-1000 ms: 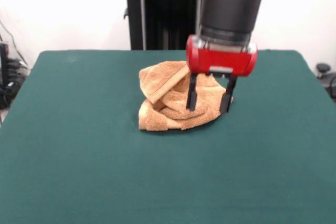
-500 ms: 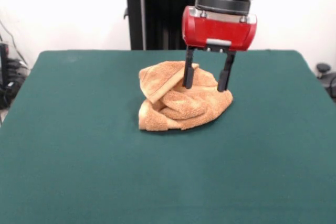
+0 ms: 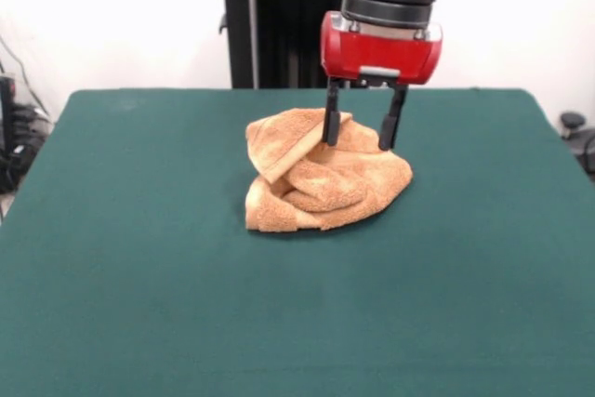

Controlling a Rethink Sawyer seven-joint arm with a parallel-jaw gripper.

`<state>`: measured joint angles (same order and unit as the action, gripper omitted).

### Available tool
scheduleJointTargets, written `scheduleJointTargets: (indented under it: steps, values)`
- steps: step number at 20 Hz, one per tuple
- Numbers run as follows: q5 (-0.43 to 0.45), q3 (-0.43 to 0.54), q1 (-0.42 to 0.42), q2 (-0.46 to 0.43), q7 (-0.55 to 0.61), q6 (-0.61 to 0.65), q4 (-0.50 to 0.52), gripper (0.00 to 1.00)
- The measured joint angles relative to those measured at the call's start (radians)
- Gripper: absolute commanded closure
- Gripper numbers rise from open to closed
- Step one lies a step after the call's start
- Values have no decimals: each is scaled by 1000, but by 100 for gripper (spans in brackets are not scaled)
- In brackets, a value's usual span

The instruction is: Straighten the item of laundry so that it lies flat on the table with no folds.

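**Towel bunched under a raised, empty gripper**

Nearest the camera, the green tabletop (image 3: 139, 304) lay bare in front of the towel. The orange-tan towel (image 3: 321, 183) sat near the middle of the tabletop, crumpled into a rounded heap with several thick folds. One fold with a smoother band ran diagonally across the heap's upper left, and a rolled lobe bulged across the middle. The lower edge of the towel rested on the cloth surface as a doubled hem.

Behind and above the towel's far top hung the gripper (image 3: 359, 140), its two dark fingers (image 3: 331, 124) spread apart with nothing between them. The tips stood over the heap's far upper part; whether they touched the cloth could not be told. The red gripper body and black arm rose above the towel.
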<state>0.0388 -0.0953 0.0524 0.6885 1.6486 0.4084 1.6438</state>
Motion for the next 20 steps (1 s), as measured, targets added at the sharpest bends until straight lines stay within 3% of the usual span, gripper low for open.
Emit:
scheduleJointTargets:
  steps: [9,20]
  values:
    - [26,0,8,-19,0,-83,61,0]
    - [75,42,64,-122,0,-188,59,0]
